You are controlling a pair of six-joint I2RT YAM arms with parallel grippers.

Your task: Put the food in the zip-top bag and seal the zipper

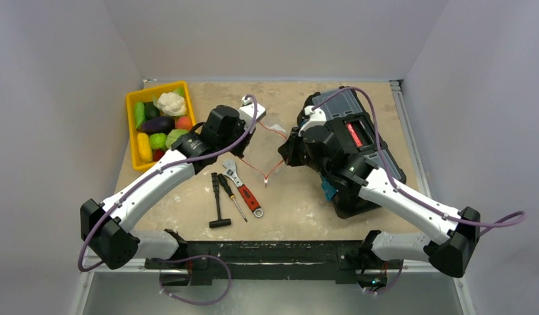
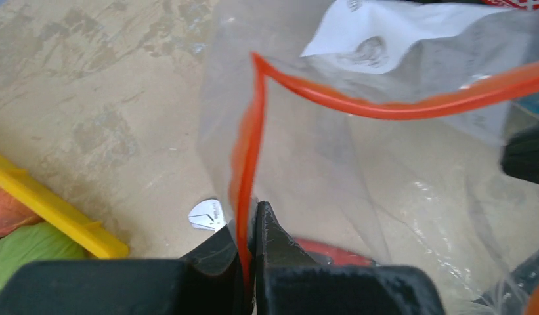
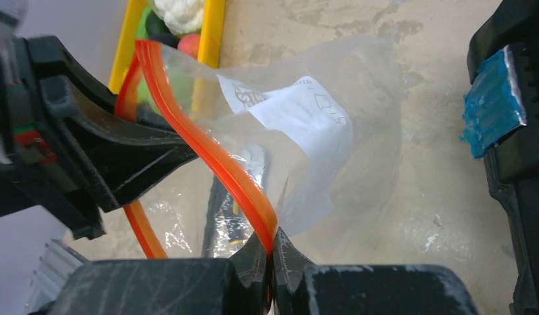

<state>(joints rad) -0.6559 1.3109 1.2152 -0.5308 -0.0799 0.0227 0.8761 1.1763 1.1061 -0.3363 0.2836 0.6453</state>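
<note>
Your left gripper (image 2: pixel 251 226) is pinching its fingers together on one lip of the thin red-orange zipper strip (image 2: pixel 385 105). Your right gripper (image 3: pixel 272 252) is clamping the same way on the opposite lip, so neither pincer is showing any gap beyond the strip itself. Between them you are holding the crinkly clear plastic zip-top bag (image 3: pixel 358 151) near the middle of the tan table (image 1: pixel 299 197), with the two lips standing apart and the mouth gaping. Through the film you are seeing the whitish label patch (image 3: pixel 306 125) and the table surface behind it.

The food is sitting in the yellow plastic bin (image 1: pixel 130 128) at the table's far left, just beside your left arm. The dark purple eggplant (image 1: pixel 158 124), the orange ball (image 1: pixel 184 123), the yellow piece (image 1: pixel 144 147) and the green pieces (image 1: pixel 140 113) are lying packed together there, sharing the bin with a white cauliflower (image 1: pixel 171 103) at its far end.

Your right arm is reaching over a black plastic case with a grey lid (image 1: pixel 339 102), and its gripper is holding one lip of the bag. Nearer the arm bases, a red-handled wrench (image 1: pixel 247 191), a slim screwdriver (image 1: pixel 226 186) and a black T-handled tool (image 1: pixel 216 197) are lying side by side on the table.
</note>
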